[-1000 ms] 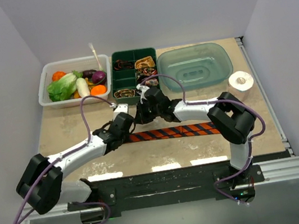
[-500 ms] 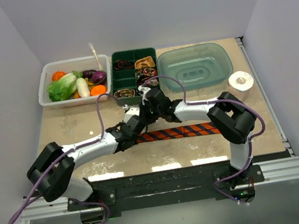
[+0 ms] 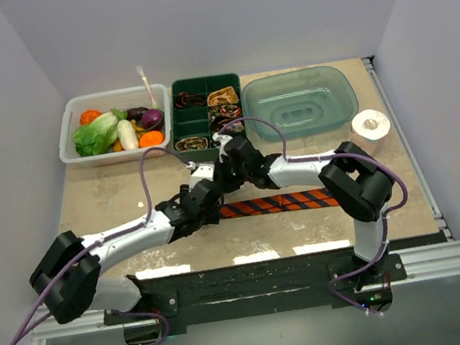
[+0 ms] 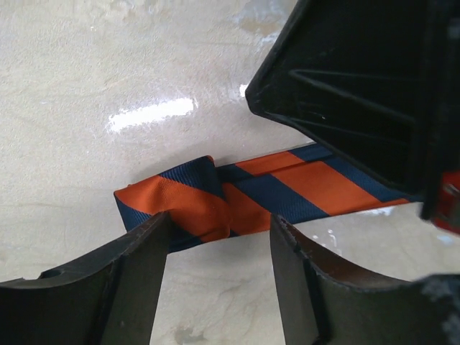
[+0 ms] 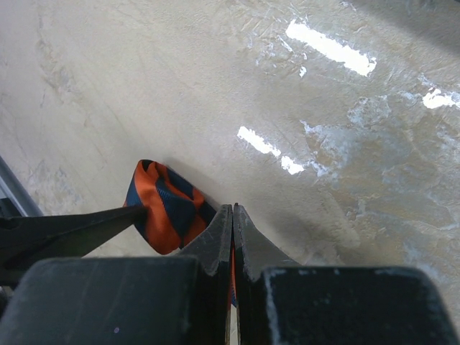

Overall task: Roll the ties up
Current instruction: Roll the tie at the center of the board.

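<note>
One striped tie (image 4: 287, 183), left gripper (image 4: 219, 226) agape over it, right gripper (image 5: 232, 210) shut and empty

Both arms — left arm (image 3: 126, 236) and right arm (image 3: 300, 170) — have white shell links between bulky black joints, each trailed by a looping lilac cable (image 3: 144, 170). The left hand (image 4: 219, 223) and right hand (image 5: 231, 212) carry matte black wedge-shaped fingers.

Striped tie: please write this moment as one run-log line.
left gripper: open at folded end | right gripper: shut, empty | tie end folded over, rest flat on table
</note>
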`<state>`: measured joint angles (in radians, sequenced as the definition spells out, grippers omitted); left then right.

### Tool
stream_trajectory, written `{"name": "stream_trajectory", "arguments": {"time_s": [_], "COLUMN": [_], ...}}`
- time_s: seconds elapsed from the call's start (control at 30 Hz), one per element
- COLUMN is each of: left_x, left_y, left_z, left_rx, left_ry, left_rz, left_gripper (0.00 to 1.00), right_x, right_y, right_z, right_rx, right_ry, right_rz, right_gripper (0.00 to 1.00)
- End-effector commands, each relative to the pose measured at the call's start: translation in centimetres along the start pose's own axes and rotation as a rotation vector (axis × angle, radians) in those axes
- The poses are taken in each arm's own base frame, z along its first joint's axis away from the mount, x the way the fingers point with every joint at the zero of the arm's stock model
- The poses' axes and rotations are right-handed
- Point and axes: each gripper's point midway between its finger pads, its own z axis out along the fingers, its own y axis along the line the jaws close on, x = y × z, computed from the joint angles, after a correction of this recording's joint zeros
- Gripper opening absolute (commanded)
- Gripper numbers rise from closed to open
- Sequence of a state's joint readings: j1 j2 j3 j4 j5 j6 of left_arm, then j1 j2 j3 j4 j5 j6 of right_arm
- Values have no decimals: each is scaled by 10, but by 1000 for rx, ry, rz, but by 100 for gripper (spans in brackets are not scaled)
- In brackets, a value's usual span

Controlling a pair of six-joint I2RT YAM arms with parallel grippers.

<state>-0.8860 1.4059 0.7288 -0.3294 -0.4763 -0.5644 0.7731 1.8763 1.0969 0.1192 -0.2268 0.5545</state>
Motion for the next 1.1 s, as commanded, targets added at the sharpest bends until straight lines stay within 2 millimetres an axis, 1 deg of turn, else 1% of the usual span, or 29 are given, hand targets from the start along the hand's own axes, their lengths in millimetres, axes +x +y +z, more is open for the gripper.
{"name": "stream_trajectory", "arguments": {"time_s": [0.0, 0.07, 0.1, 0.17, 0.2, 0.27, 0.3, 0.33, 0.37, 0.4, 0.43, 0.5, 0.53, 0.57, 0.63, 0.67, 0.8, 0.9, 0.97, 1.0, 1.03, 1.07], "left_x": [-26, -30, -34, -35, -37, -38, -39, -39, -38, -39, -42, -40, -43, -41, -43, -43, -43, -42, -39, -41, -36, -34], "left_y": [-12, -11, -8, -2, 0, 9, 13, 19, 22, 25, 33, 37, 45, 46, 52, 53, 59, 61, 59, 61, 57, 56], "left_z": [-19, -24, -29, -31, -34, -35, -36, -35, -35, -37, -36, -37, -35, -37, -37, -39, -39, -38, -35, -34, -32, -30], "left_rx": [106, 116, 120, 105, 104, 81, 76, 61, 64, 68, 56, 90, 88, 116, 119, 129, 136, 151, 176, 181, 207, 220], "left_ry": [-123, -147, -164, -178, -185, -182, -186, -180, -176, -182, -185, -179, -188, -189, -199, -204, -213, -212, -199, -204, -189, -183], "left_rz": [-84, -106, -121, -141, -151, -171, -185, -207, -221, -240, -276, -316, -350, -362, -397, -406, -442, -461, -462, -475, -475, -479], "left_gripper": [66, 70, 74, 77, 79, 80, 80, 80, 81, 82, 82, 83, 84, 85, 87, 89, 94, 95, 95, 95, 94, 94], "right_x": [-23, -25, -26, -23, -26, -22, -24, -22, -19, -21, -17, -13, -12, -4, 2, 9, 22, 27, 32, 31, 30, 34], "right_y": [22, 31, 37, 49, 56, 67, 73, 76, 82, 87, 89, 93, 93, 89, 83, 77, 69, 61, 54, 55, 54, 51], "right_z": [-15, -16, -15, -14, -14, -13, -13, -11, -10, -10, -7, -3, 0, 7, 12, 17, 25, 27, 26, 23, 22, 20], "right_rx": [-62, -97, -111, -136, -152, -171, -183, -189, -201, -209, -211, -216, -214, -200, -179, -168, -160, -136, -113, -111, -108, -99], "right_ry": [-62, -62, -64, -55, -59, -50, -54, -49, -44, -49, -40, -30, -25, 1, 15, 32, 62, 71, 79, 76, 72, 77], "right_rz": [-50, -57, -64, -85, -92, -106, -113, -116, -123, -128, -131, -137, -141, -140, -141, -138, -130, -126, -130, -130, -130, -130], "right_gripper": [0, 0, 0, 0, 0, 0, 0, 0, 0, 0, 0, 0, 0, 0, 0, 0, 0, 0, 0, 0, 0, 0]}}
